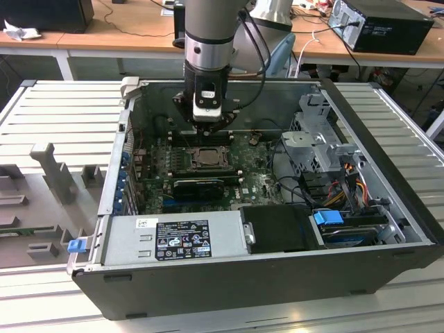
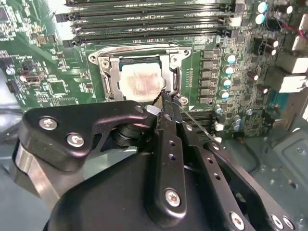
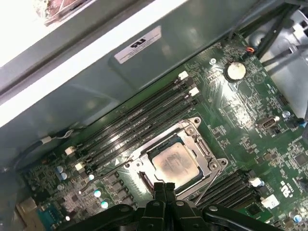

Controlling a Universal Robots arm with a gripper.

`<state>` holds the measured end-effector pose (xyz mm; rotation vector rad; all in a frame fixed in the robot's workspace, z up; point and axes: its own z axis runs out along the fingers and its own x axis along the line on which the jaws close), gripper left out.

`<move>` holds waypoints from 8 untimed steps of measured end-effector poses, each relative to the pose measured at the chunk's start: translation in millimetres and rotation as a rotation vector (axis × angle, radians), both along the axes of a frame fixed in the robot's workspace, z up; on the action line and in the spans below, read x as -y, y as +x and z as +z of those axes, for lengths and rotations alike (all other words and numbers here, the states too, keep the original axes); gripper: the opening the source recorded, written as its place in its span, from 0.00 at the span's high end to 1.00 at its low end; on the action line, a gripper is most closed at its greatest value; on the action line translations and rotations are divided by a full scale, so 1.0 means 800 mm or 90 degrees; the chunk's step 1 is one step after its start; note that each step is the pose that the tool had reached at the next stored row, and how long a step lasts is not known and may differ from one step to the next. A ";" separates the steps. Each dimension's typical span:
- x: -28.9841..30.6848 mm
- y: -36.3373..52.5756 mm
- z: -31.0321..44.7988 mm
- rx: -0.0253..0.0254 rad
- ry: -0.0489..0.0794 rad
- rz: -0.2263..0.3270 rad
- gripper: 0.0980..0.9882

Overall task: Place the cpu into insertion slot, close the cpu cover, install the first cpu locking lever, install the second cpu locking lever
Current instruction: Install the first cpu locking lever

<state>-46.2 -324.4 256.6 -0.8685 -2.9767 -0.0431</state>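
Black tool [image 3: 164, 188]: fingers together, nothing visibly clamped, tips just beside the socket edge. Small flat silver-grey square cpu [image 3: 174, 162] sits in the dark metal-rimmed insertion slot [image 3: 192, 124], with the thin grey frame cpu cover [image 3: 206, 153] over it. Judged: cpu light, stiff, fragile; hold by edges.

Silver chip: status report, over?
End effector shut, at edge of dark square metal-rimmed socket. Pale silver square chip seated inside; grey metal frame plate down around it. No obstruction seen.
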 end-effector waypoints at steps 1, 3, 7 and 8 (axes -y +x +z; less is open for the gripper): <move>0.0000 0.000 0.0000 0.0000 0.000 0.015 0.99; 0.0000 0.000 0.0000 0.0000 0.000 0.032 0.99; 0.0000 0.000 0.0000 0.0000 0.000 0.079 0.99; 0.0000 0.000 0.0000 0.0000 0.000 0.087 0.99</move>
